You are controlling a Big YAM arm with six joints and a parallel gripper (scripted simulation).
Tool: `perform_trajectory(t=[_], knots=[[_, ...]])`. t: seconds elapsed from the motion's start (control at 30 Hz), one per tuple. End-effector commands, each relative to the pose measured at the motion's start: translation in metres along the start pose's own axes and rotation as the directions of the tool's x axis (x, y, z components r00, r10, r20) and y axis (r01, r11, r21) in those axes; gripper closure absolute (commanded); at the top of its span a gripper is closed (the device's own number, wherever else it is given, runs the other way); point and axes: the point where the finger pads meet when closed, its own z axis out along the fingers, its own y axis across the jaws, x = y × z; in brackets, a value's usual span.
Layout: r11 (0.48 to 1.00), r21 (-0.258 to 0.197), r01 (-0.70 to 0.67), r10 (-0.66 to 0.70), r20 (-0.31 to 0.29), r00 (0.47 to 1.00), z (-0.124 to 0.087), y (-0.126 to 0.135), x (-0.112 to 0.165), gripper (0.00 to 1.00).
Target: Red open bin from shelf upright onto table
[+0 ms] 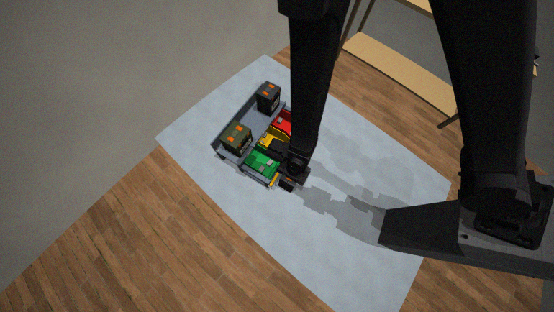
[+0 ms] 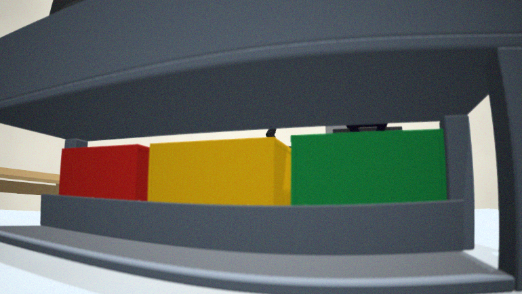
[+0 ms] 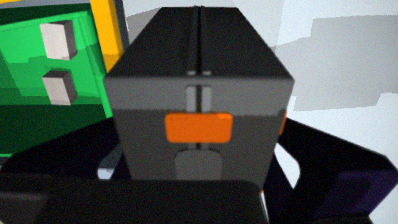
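Observation:
The red open bin (image 1: pixel 282 121) stands on the lower level of the grey shelf (image 1: pixel 248 135), at the far end of a row with a yellow bin (image 1: pixel 273 137) and a green bin (image 1: pixel 260 162). From the low camera the red bin (image 2: pixel 104 171) is at the left, behind the shelf's front lip. My gripper (image 1: pixel 296 170) is off the shelf's near corner, beside the green bin. It is shut on a dark grey box with an orange latch (image 3: pixel 200 100). This box also shows in the top view (image 1: pixel 287 183), just above the mat. My arm hides part of the red bin.
Two dark boxes with orange marks (image 1: pixel 268 96) (image 1: pixel 235 137) stand on the shelf's top level. The shelf rests on a pale blue mat (image 1: pixel 302 216) over a wooden table. The robot base (image 1: pixel 485 228) is at the right. A wooden shelf unit is behind.

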Motion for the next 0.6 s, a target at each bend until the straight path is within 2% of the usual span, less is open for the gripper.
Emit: perform_trajectory(t=[0.0,0.07,0.2,0.57], knots=[[0.999,-0.038,-0.01,0.01,0.0,1.0,-0.01,0.016,-0.001,1.0],[0.999,-0.046,-0.01,0.01,-0.001,1.0,-0.009,0.019,-0.001,1.0],[1.0,-0.023,-0.01,0.01,0.001,1.0,-0.003,0.009,-0.001,1.0],[1.0,-0.02,-0.01,0.01,0.001,1.0,-0.001,0.008,-0.001,1.0]])
